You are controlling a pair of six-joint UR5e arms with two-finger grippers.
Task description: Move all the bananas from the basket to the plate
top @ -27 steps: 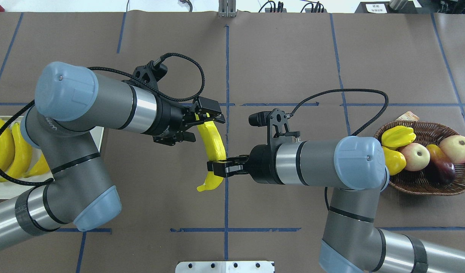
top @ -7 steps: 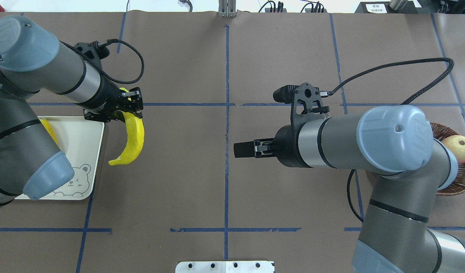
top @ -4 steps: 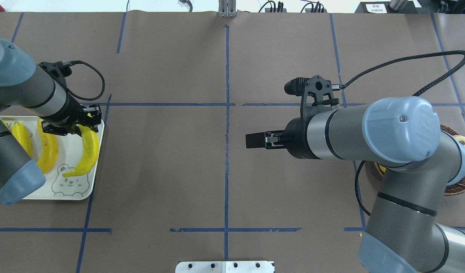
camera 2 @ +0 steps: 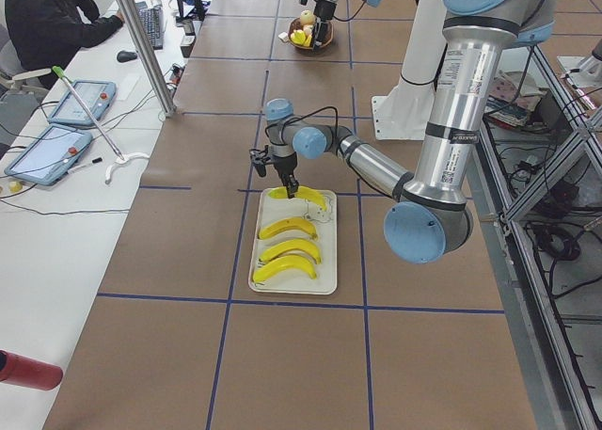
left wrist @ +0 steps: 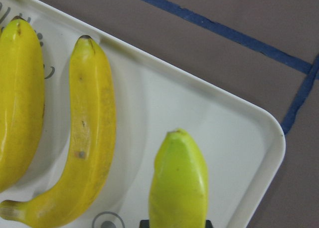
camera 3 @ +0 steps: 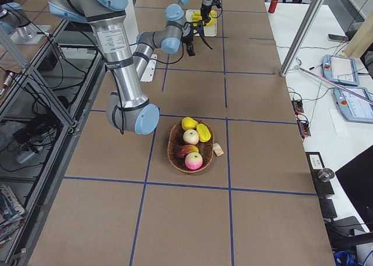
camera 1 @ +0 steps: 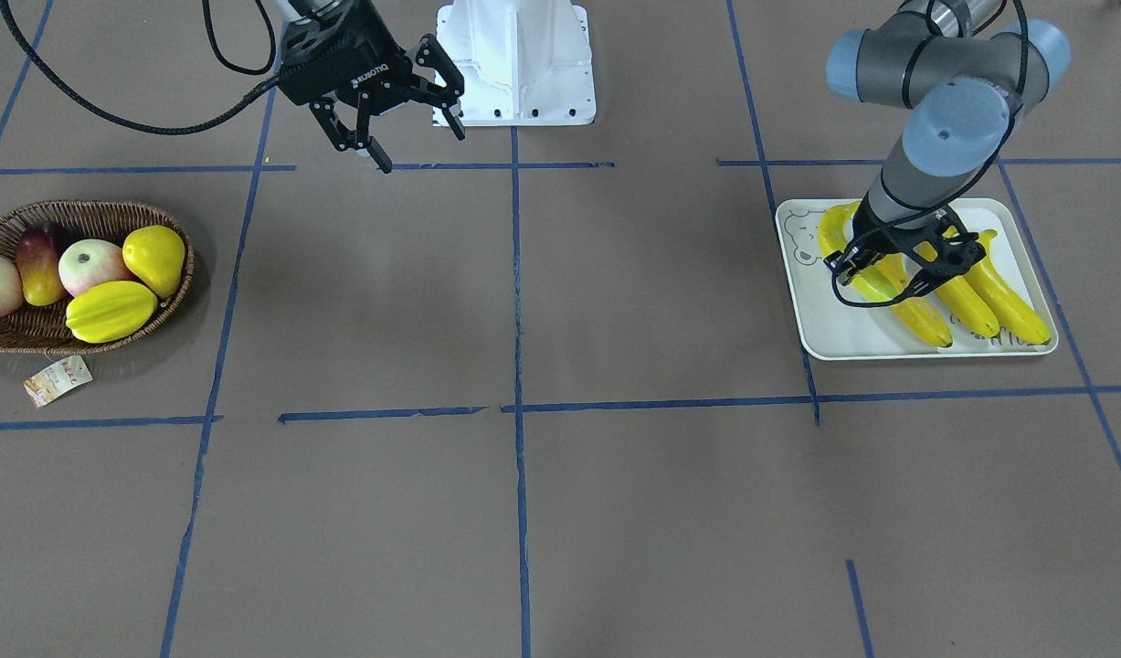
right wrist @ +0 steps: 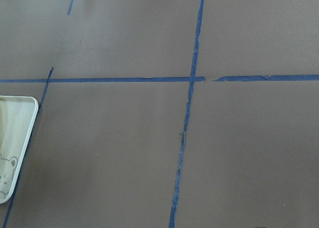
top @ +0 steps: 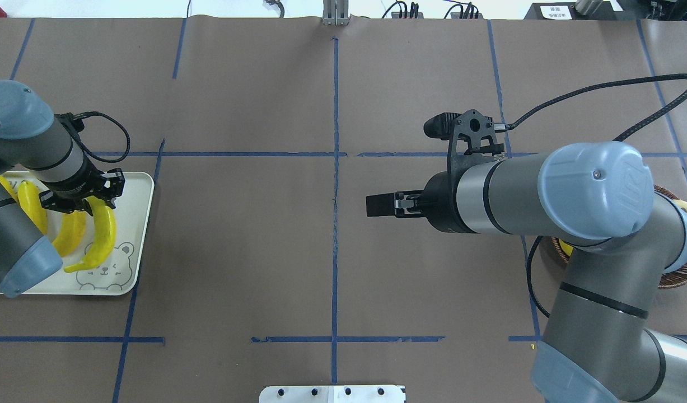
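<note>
My left gripper (top: 90,200) is opening around the upper end of a yellow banana (top: 99,238), low over the white plate (top: 143,224), near the bear drawing. Whether it touches the plate I cannot tell. This banana also shows in the left wrist view (left wrist: 179,183) and the front view (camera 1: 841,245). Three other bananas (camera 1: 967,306) lie side by side on the plate (camera 1: 852,352). My right gripper (camera 1: 421,151) is open and empty over the table's middle (top: 379,205). The wicker basket (camera 1: 85,340) holds no banana.
The basket holds two apples (camera 1: 89,265), a yellow pear (camera 1: 156,256), a yellow starfruit (camera 1: 111,311) and a dark red fruit (camera 1: 37,265); its paper tag (camera 1: 58,379) lies beside it. In the overhead view my right arm hides most of the basket (top: 676,275).
After both grippers held the banana mid-table, my left gripper carried it left, to over the plate. My right gripper let go, opened and drew back rightwards.
</note>
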